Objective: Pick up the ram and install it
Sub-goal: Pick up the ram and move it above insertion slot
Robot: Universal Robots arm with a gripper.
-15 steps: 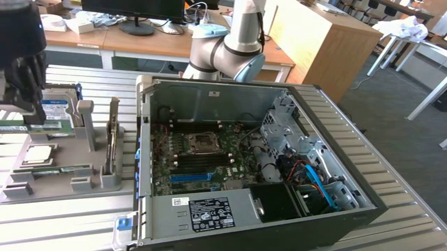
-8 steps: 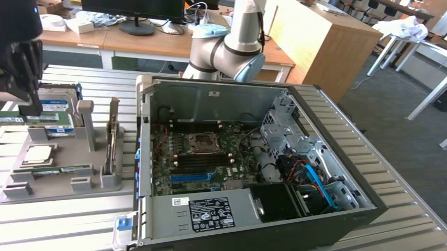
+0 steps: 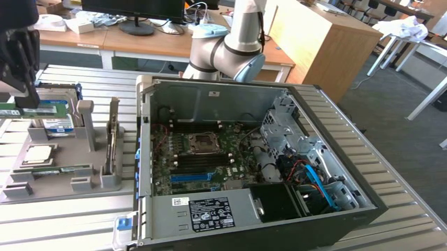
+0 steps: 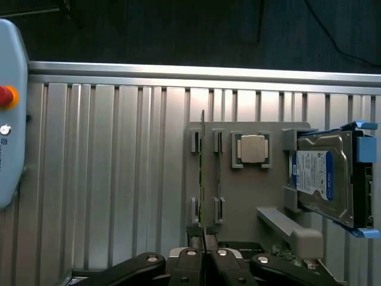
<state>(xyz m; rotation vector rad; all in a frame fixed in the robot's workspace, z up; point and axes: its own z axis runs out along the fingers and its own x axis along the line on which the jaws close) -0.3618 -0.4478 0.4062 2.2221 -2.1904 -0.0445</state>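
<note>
My gripper hangs at the exterior view's left, above the grey parts holder. It is shut on the ram, a thin green stick held level just over the holder. In the wrist view the ram runs edge-on straight out from between the closed fingertips of the gripper. A second green stick lies in a slot of the holder. The open computer case stands to the exterior view's right, its motherboard showing black memory slots.
The holder also carries a silver hard drive and a square processor chip. A light-blue pendant with a red button lies on the slatted metal table. The arm's base stands behind the case.
</note>
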